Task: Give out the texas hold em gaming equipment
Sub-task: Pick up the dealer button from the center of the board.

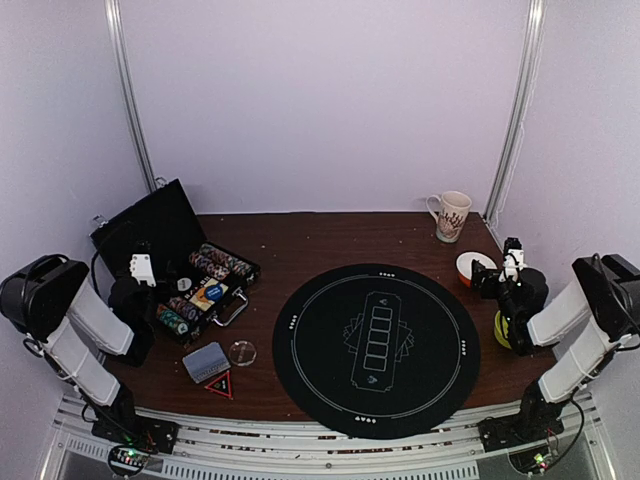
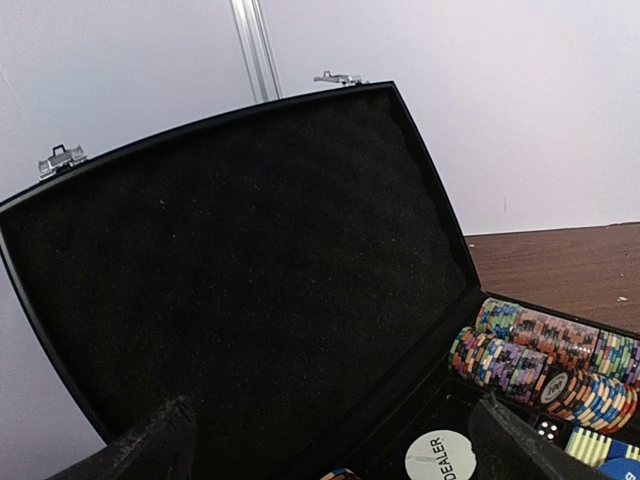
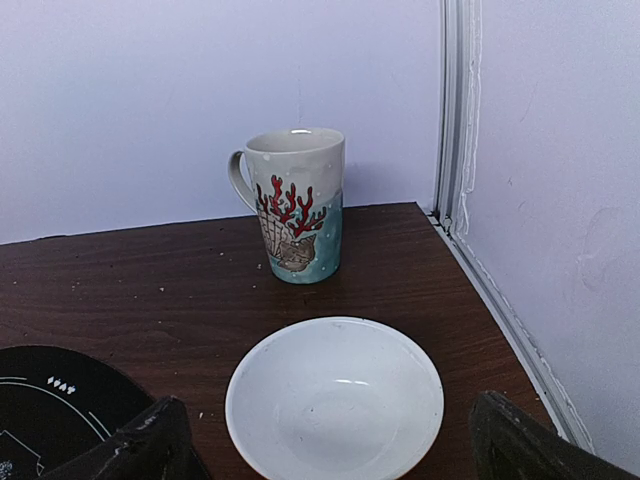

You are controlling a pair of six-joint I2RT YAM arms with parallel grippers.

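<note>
An open black case (image 1: 165, 228) at the table's left holds rows of stripe-edged poker chips (image 1: 222, 263). The left wrist view shows those chips (image 2: 545, 355) and a white DEALER button (image 2: 442, 455) under the raised lid (image 2: 250, 280). A grey-blue deck of cards (image 1: 205, 362) and a clear round button (image 1: 242, 351) lie in front of the case. My left gripper (image 1: 143, 262) hovers over the case's left end, open and empty (image 2: 335, 450). My right gripper (image 1: 488, 275) hangs open and empty at the far right (image 3: 335, 445).
A round black play mat (image 1: 376, 348) fills the table's centre. A white-lined orange bowl (image 3: 335, 395) sits just ahead of my right fingers, with the patterned mug (image 3: 295, 205) behind it. A yellow-green bowl (image 1: 500, 330) and a red triangle marker (image 1: 220, 385) lie near the front.
</note>
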